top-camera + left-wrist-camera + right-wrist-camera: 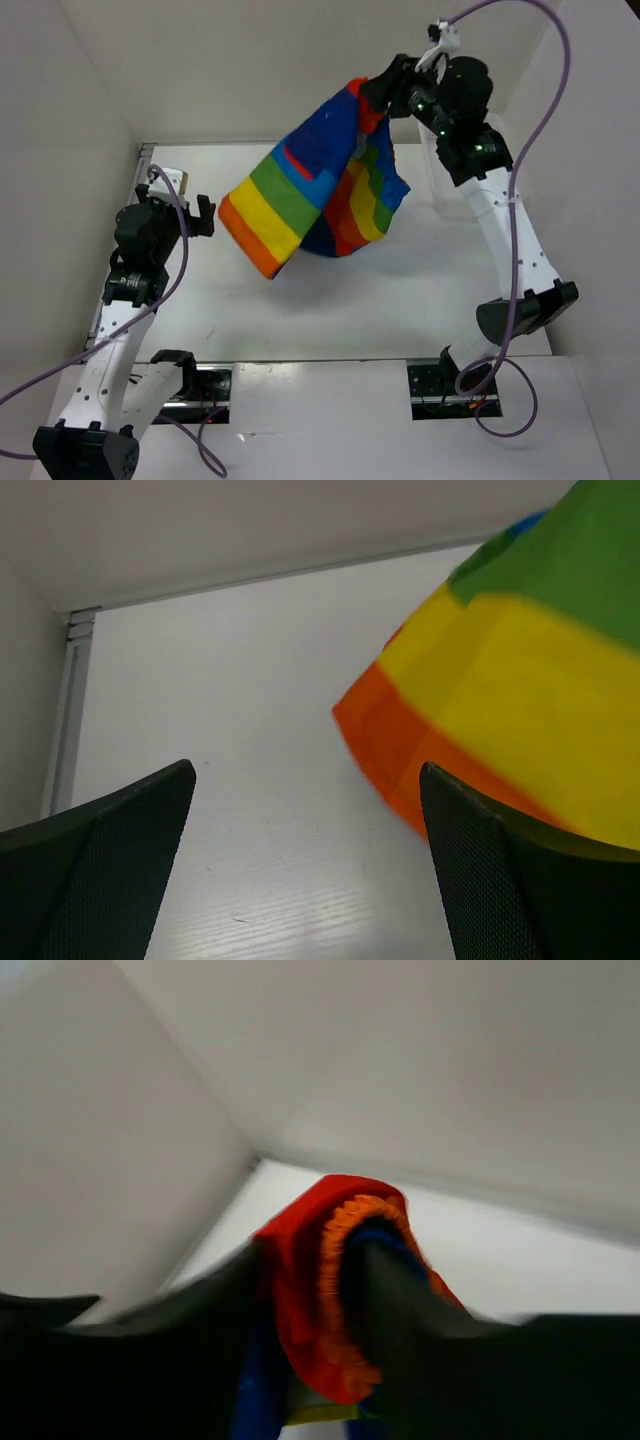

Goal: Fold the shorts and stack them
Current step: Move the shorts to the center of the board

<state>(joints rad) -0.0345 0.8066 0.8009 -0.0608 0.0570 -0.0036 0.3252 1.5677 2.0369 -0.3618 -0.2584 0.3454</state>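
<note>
The rainbow-striped shorts (315,190) hang in the air over the back of the table, held by their red waistband. My right gripper (375,92) is opening on that waistband, high at the back right; in the right wrist view the red and orange cloth (335,1280) is bunched between the blurred dark fingers. My left gripper (205,215) is open and empty at the left of the table, just left of the hanging leg. In the left wrist view the orange and yellow leg hem (480,710) hangs just beyond the right finger (500,880).
The white table (350,300) lies inside white walls at left and back. A metal rail (70,710) runs along the left edge. Purple cables loop from both arms.
</note>
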